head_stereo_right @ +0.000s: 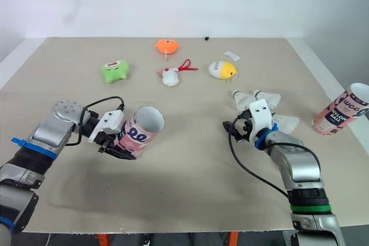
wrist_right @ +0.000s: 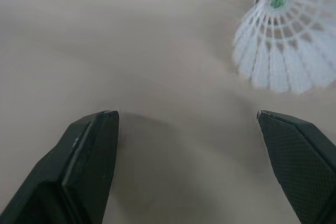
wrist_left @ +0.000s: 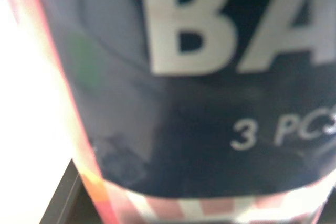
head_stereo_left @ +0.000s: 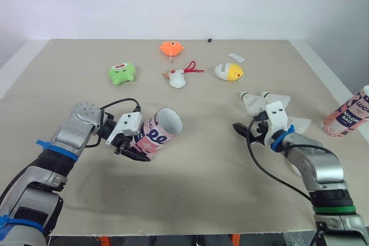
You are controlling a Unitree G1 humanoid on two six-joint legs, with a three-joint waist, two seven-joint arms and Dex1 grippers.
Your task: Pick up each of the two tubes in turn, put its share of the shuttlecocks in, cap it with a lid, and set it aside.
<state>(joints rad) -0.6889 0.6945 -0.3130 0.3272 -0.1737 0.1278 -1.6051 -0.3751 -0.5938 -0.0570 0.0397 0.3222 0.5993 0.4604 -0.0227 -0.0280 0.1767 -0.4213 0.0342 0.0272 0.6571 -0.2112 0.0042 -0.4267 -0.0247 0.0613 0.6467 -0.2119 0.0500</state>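
Observation:
My left gripper (head_stereo_left: 134,149) is shut on a pink patterned tube (head_stereo_left: 160,128), held just above the table at the left. The tube is tilted, with its open mouth facing up and to the right. Its dark label (wrist_left: 199,103) sits close against the left wrist camera. My right gripper (head_stereo_left: 240,131) hangs open and empty low over the table, right of centre. Three white shuttlecocks lie beside it: one (head_stereo_left: 251,102), a second (head_stereo_left: 277,98), and a third (head_stereo_left: 298,124) by the wrist. One shuttlecock (wrist_right: 286,51) lies ahead of the open fingers (wrist_right: 89,156). A second pink tube (head_stereo_left: 347,113) stands at the table's right edge.
Small plush toys lie across the far half of the table: a green one (head_stereo_left: 121,73), an orange one (head_stereo_left: 170,48), a white one with a red cord (head_stereo_left: 177,78) and a yellow-white one (head_stereo_left: 228,72). A white tag (head_stereo_left: 236,57) lies near them. Bare tabletop (head_stereo_left: 202,182) spans the front.

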